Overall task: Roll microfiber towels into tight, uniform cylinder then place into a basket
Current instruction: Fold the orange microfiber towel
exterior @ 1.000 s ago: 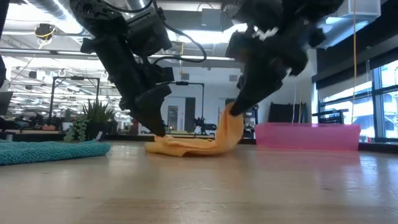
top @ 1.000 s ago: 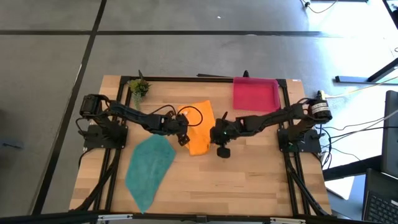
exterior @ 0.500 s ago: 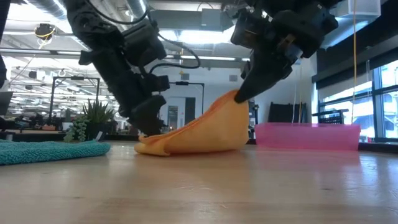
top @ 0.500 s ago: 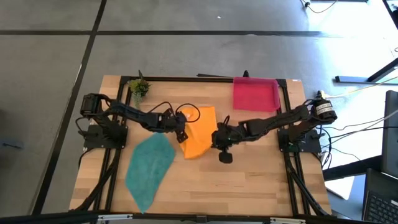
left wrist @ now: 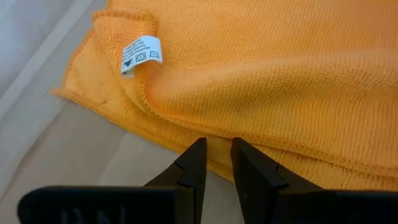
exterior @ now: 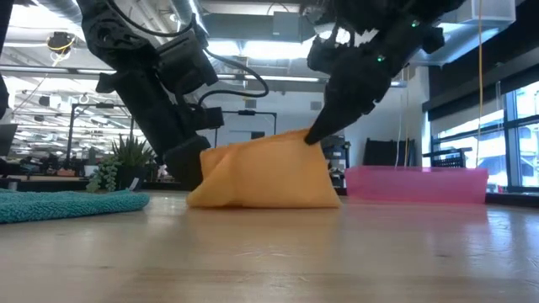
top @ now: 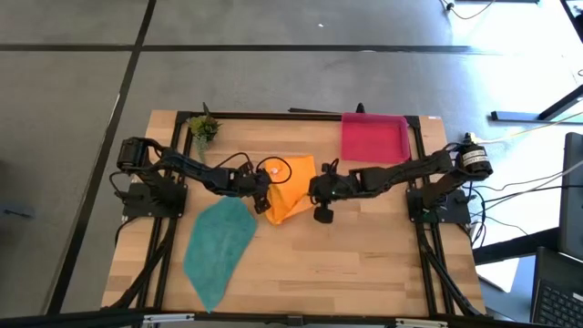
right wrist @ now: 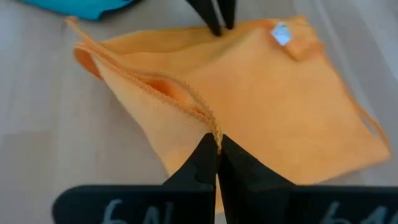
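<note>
The orange towel (top: pixel 290 187) (exterior: pixel 265 172) lies mid-table, bunched and raised like a tent between my two grippers, with its bottom fold on the wood. My left gripper (top: pixel 265 189) is part open at its left side. My right gripper (top: pixel 312 189) is shut on its right side. The teal towel (top: pixel 219 244) lies spread flat near the front left. The pink-red basket (top: pixel 373 137) stands at the far right, with nothing showing in it. My left gripper is part open at the orange towel's hemmed edge (left wrist: pixel 217 134), slanting down from the table's left. That side of the towel (exterior: pixel 206 160) is raised and the cloth below rests on the table. My right gripper pinches the towel's hemmed edge (right wrist: pixel 215 132) at a fold between its two shut fingers, slanting down from the table's right. The held edge (exterior: pixel 307 135) is the towel's highest point. The cloth hangs slack from it to the table.
A small potted plant (top: pixel 203 128) stands at the far left corner. The towel's white label (left wrist: pixel 140 53) lies on its far left corner. Bare wood (top: pixel 364 264) lies toward the near edge and between the towel and the basket.
The left gripper has gone lower. The right gripper has gone higher and a little toward the far edge. The towel, a low flat heap a second ago, now stands up as a tall slack fold between them, with its bottom still on the table.
</note>
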`<state>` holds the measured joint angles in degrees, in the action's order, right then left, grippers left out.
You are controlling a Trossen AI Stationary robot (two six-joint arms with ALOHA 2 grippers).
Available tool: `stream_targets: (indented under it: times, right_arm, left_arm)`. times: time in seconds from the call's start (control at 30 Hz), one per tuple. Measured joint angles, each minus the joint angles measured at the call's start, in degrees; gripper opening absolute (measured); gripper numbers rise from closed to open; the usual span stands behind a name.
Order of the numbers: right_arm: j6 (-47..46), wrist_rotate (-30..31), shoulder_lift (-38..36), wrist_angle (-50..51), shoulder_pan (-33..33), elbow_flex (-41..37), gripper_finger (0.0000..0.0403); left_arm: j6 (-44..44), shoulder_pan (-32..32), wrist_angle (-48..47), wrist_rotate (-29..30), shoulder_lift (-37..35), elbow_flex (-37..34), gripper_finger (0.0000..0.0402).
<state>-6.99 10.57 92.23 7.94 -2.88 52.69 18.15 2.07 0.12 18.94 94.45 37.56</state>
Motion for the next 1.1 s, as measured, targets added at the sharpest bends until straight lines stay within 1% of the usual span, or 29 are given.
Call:
stream_targets:
  times: [0.13,0.3,0.37,0.57,0.77,1.1]
  right_arm:
    - [0.7,0.0,1.5,-0.4,3.2,0.0,0.0005]
    - [4.9,0.0,4.2,-1.4,7.3,0.0,0.0005]
    - [6.9,-0.1,4.4,-2.3,8.8,0.0,0.0005]
    - [7.4,-0.1,4.7,-3.0,12.8,0.0,0.0005]
    - [9.0,-3.9,5.6,-3.1,15.0,0.0,0.0005]
    - [10.5,-4.7,8.4,-5.7,16.8,0.0,0.0005]
  left_arm:
    - [-1.0,0.0,0.0,0.0,0.0,0.0,0.0069]
    - [-1.4,0.0,0.0,-0.1,0.0,0.0,0.0069]
    - [-1.4,0.0,-0.1,-0.1,0.0,0.0,0.0069]
    - [-1.8,0.0,-0.1,-0.6,0.0,-0.1,0.0069]
    - [-1.9,0.0,-0.1,-0.7,0.0,-0.1,0.0069]
    - [-1.9,0.0,-0.2,-0.8,0.0,-0.1,0.0069]
